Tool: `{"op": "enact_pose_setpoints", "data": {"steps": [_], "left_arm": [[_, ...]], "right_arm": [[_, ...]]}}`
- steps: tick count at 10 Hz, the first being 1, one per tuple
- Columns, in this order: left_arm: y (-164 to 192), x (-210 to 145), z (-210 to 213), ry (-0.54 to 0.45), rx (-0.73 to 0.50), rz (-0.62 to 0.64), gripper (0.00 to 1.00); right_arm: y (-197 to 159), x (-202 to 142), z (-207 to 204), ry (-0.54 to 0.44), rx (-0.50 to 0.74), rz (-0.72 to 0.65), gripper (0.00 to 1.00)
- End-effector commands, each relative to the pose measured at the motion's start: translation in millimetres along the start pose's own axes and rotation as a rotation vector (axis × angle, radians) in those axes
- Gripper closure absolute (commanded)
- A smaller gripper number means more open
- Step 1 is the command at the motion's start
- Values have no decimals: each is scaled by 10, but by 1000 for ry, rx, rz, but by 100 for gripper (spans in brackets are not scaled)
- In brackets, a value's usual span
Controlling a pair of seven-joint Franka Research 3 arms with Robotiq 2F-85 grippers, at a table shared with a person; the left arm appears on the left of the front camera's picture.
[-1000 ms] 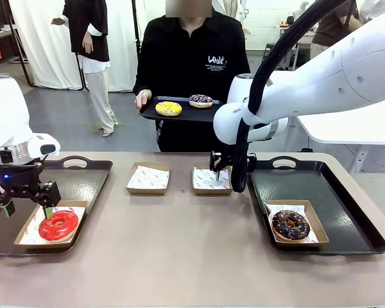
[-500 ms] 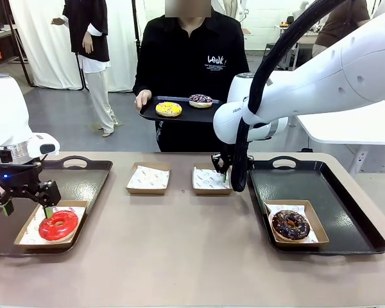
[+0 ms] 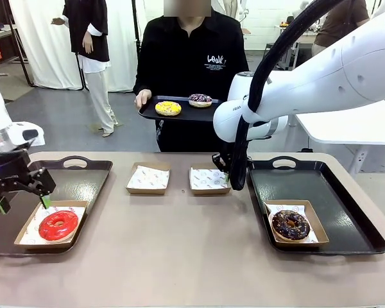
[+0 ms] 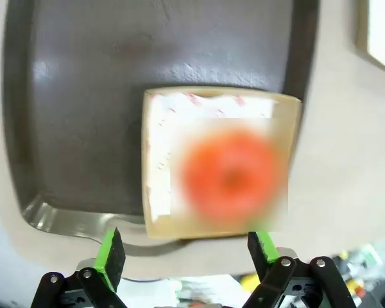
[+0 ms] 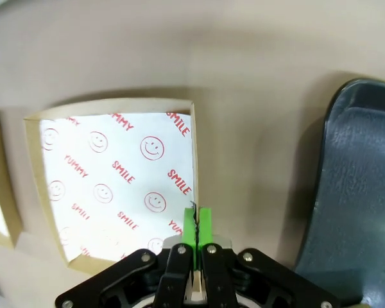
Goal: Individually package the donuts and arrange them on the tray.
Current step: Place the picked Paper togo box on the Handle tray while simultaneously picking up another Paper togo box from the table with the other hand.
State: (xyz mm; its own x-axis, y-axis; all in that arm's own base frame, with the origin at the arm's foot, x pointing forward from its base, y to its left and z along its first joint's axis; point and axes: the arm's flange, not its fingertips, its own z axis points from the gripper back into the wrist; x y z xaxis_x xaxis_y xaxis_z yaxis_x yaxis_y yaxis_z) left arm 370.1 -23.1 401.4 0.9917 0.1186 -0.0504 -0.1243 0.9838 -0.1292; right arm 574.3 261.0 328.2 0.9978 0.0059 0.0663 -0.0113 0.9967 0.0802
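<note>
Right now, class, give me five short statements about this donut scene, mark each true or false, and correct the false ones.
1. The red donut sits in a box on the left tray. True.
2. The right pincer stands wide open. False: it is shut on the wall of an empty box.
3. The person holds a small tray with a yellow-topped donut and a sprinkled donut. True.
4. The chocolate donut lies bare on the table. False: it sits in a box on the right tray.
5. The left pincer grips the red donut. False: it is open and holds nothing.
</note>
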Motion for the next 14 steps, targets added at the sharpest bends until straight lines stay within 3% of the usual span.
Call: {"op": "enact_pose_setpoints", "data": {"steps": [1,3,5,7,10,14], "left_arm": [[300,-159,292,63,-317,-53,0],[839,-199,622,111,-660,-70,0],[1345,-150,705,87,-866,-51,0],[1711,-132,648,-10,-986,-101,0],[2124,-89,550,-145,-1089,-12,0],[2457,-201,479,-182,-1153,56,0]], "right_arm": [[-17,3,103,-7,23,-14,100],[34,-87,328,12,-36,-54,100],[78,-135,619,-5,-37,-51,100],[153,-194,1002,-21,-61,-49,100],[267,-161,1486,-43,-69,-45,100],[442,23,1772,-34,-41,-46,100]]}}
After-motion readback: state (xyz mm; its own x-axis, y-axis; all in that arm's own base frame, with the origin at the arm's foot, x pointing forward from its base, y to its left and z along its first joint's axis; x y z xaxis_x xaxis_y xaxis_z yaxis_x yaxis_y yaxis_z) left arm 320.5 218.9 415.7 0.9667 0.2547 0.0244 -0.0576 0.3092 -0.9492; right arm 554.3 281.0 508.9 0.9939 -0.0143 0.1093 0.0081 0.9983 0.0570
